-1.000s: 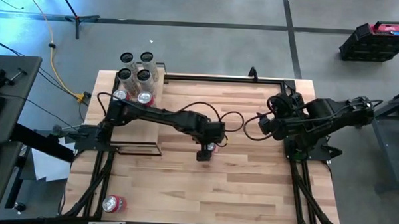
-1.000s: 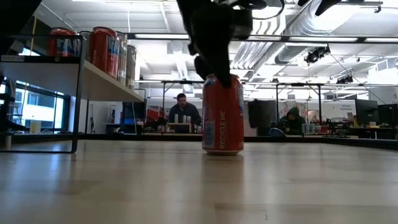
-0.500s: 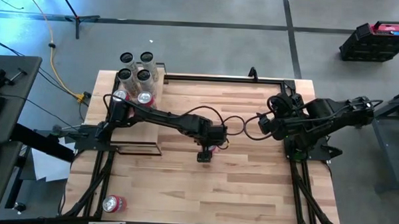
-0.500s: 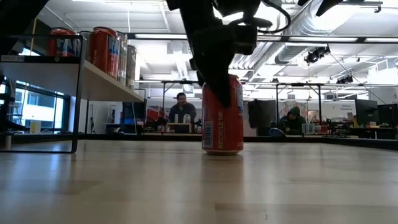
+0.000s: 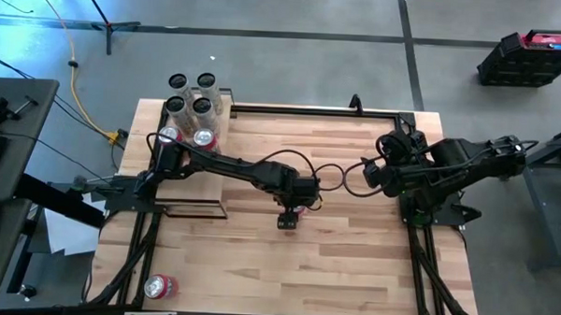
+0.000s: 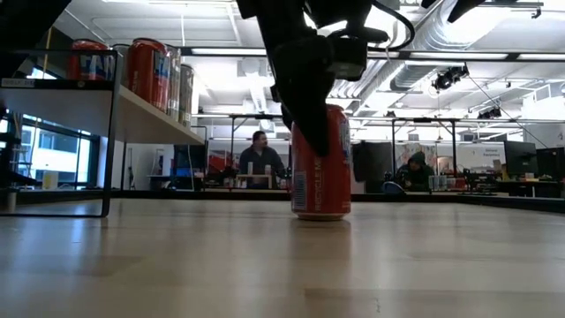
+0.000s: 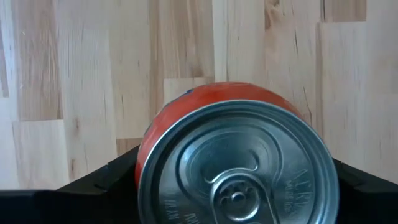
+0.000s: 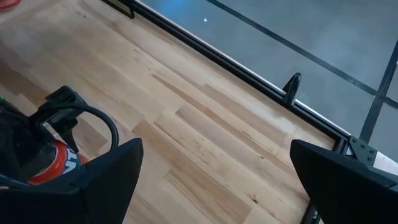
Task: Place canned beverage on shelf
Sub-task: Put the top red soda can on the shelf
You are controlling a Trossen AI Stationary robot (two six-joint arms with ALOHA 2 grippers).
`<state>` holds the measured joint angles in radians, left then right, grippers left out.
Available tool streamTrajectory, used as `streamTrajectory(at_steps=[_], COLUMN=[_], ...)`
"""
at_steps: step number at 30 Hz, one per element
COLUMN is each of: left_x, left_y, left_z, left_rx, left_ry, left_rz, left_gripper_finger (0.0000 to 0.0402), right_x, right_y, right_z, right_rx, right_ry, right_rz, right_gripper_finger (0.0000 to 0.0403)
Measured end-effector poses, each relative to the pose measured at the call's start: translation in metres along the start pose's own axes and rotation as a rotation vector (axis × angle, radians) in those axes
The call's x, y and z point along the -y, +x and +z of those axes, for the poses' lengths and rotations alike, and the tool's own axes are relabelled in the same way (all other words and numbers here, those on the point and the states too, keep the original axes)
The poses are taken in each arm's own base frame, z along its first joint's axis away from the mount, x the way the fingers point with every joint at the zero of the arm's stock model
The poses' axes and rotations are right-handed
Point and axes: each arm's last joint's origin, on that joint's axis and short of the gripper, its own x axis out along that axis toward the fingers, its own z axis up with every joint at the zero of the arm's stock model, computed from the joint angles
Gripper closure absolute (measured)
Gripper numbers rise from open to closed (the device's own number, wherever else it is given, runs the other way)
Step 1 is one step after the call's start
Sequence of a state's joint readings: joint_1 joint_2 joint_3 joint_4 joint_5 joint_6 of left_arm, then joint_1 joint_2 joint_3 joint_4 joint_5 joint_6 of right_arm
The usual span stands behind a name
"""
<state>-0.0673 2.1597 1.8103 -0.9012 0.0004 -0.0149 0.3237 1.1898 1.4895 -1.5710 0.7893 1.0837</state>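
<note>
One red aluminium drink can (image 6: 320, 163) stands upright mid-bench, the left end effector (image 5: 289, 215) lowered over it with its fingers astride the body, ready to pinch; contact unclear. Right end effector (image 5: 372, 174) waits spread wide. Pale-wood, black-framed shelf (image 6: 132, 110) already carries cans.

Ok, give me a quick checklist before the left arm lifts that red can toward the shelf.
1. Left gripper down around the red can: ok, fingers on both sides.
2. Grip firm: cannot tell, contact is not clear.
3. Can upright on the table: ok in the low view.
4. Shelf has free space: cannot tell, several cans already stand on it.
5. Right gripper out of the way: ok, open at the table's right side.
6. Spare can clear of the path: ok, near the front left corner.
</note>
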Motion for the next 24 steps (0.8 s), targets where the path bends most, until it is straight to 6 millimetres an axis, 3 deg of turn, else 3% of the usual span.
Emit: streamTrajectory(at_steps=[13,24], left_x=[0.0,-0.003], left_y=[-0.003,-0.046], left_z=[0.0,0.0], left_rx=[-0.015,-0.104], left_ry=[0.064,0.113], left_rz=[0.039,0.091], left_gripper_finger=[0.011,0.0112], right_x=[0.0,0.0], right_y=[0.0,0.0], right_z=[0.001,0.001], right_rx=[0.025,0.028], right_ry=[0.0,0.005], right_rz=[-0.013,-0.015], right_gripper_finger=[0.0011,0.0011])
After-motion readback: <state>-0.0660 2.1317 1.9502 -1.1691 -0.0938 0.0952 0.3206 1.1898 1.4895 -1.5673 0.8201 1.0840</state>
